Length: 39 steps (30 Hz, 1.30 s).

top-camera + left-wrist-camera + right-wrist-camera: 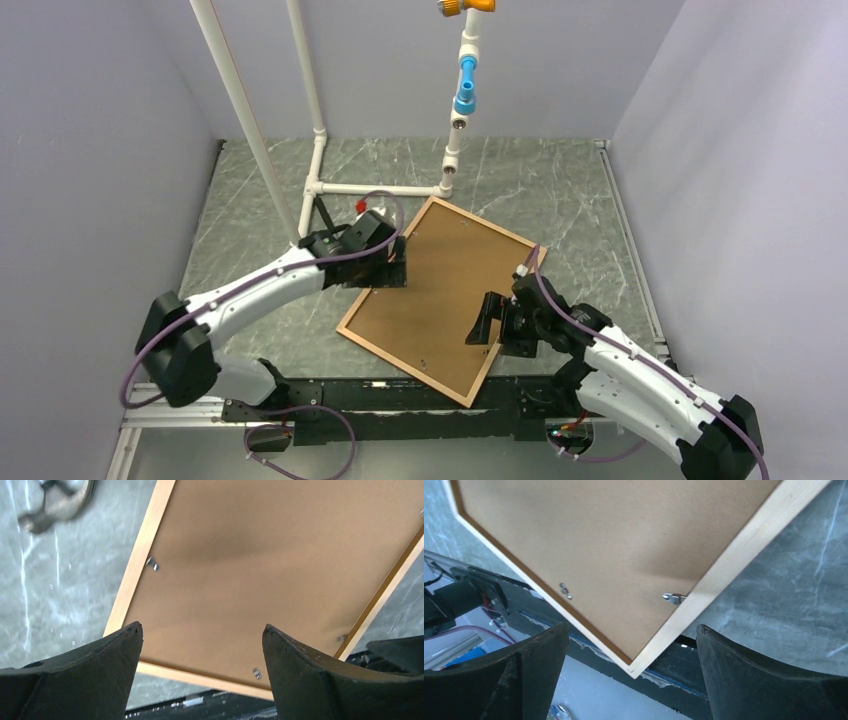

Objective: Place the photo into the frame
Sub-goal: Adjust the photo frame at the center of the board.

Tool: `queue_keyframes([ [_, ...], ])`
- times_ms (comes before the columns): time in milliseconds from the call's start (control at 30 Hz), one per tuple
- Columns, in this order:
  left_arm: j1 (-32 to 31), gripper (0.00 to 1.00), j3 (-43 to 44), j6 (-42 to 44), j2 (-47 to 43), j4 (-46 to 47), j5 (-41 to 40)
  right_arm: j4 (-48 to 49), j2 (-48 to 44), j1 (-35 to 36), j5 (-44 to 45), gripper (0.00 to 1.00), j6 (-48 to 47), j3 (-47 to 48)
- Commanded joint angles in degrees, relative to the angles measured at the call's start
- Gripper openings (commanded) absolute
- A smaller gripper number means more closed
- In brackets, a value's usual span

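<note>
The frame (pixel 490 224) lies face down and askew in the middle of the table, its pale wood rail (pixel 142 545) (pixel 744 545) around a plain brown backing board (pixel 440 290). Small metal tabs (pixel 674 598) (pixel 153 564) sit along the board's edges. The photo is hidden. My left gripper (pixel 395 262) (pixel 201 626) hangs open over the frame's left rail with nothing between its fingers. My right gripper (pixel 488 322) (pixel 631 627) is open too, above the frame's near right corner, empty.
A white pipe stand (pixel 320 150) rises at the back left, with a blue and orange fitting (pixel 465 90) hanging at the back centre. Grey walls close in both sides. The frame's near corner reaches over the black base rail (pixel 330 395).
</note>
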Motion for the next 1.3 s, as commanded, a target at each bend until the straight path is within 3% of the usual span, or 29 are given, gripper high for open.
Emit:
queue_keyframes([
  [0,0.34,0.91,-9.45,-6.97,-7.0,0.13,4.44,-4.18,2.19,0.23,2.83,1.0,-4.63,9.04],
  [267,0.15,0.91,-26.1,-14.36,-22.69,4.44,11.49,0.2,16.57,-2.86,3.96,1.0,-14.48,19.47],
  [567,-1.17,1.0,-40.1,-21.72,-35.19,11.26,19.6,3.23,32.26,-25.04,-8.09,1.0,-25.88,29.22],
  [733,-2.13,0.99,-46.0,-25.65,-38.2,15.35,20.38,4.29,41.53,-30.89,-8.06,1.0,-28.2,36.25],
  [1000,-2.69,0.99,-49.3,-28.24,-39.81,21.73,19.11,3.4,56.03,-34.13,-5.09,1.0,-30.58,49.82],
  [1267,-3.0,0.86,-50.69,-30.82,-37.37,26.67,17.34,1.73,72.6,-35.39,-3.24,1.0,-33.09,64.34],
])
